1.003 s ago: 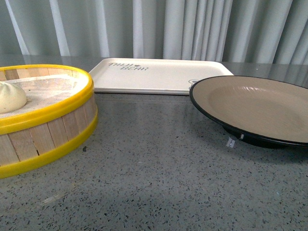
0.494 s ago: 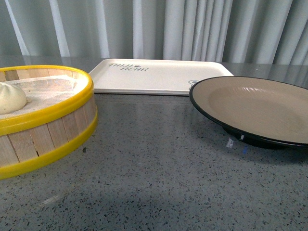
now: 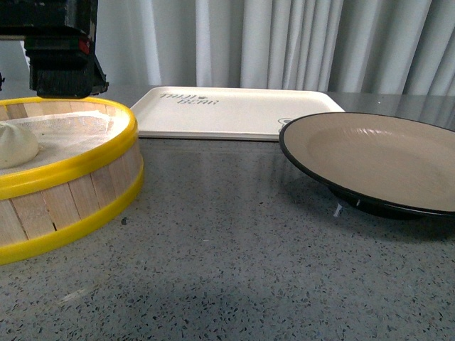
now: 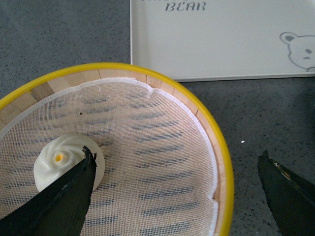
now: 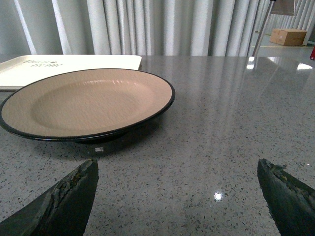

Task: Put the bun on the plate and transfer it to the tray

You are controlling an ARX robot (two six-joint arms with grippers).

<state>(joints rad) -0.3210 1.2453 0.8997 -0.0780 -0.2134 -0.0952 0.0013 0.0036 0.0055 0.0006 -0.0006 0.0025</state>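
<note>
Front view first. Top left, dark block of the left arm [image 3: 60, 50], up above the back rim of the basket [image 3: 85, 167]; fingers out of sight here. Inside the basket, far left, the bun [image 3: 15, 145], on white cloth [image 3: 71, 131], cut off by the picture edge. Behind, at centre, the tray [image 3: 234, 114], flat on the table [image 3: 227, 270], grey lettering near its far left corner. To the right, the plate [image 3: 384, 153], tan inside, black rim, up on its dark foot, just in front of the tray's right corner. Basket and plate well apart, speckled grey table between. Pale curtain [image 3: 284, 42] across the back.

Left wrist next. Left gripper [image 4: 177, 153] spread wide, 2 dark fingers [image 4: 59, 201] far apart, mostly cloth and yellow rim in the gap. 1 finger across the bun's edge; touching or hovering, cannot tell. Bun pleated in a swirl, small yellow dot at its top, off-centre in the basket, on the side away from the tray. Other finger outside the yellow rim, over the table. Tray just beyond the basket, near but apart, "BEAR" and a bear face [image 4: 300, 51] on show.

Right wrist last. Right gripper [image 5: 177, 164] also wide open, 2 fingers low over the table, gripping nothing. Plate ahead, apart from both tips. Tray behind the plate. Far off, a brown box [image 5: 290, 35]
</note>
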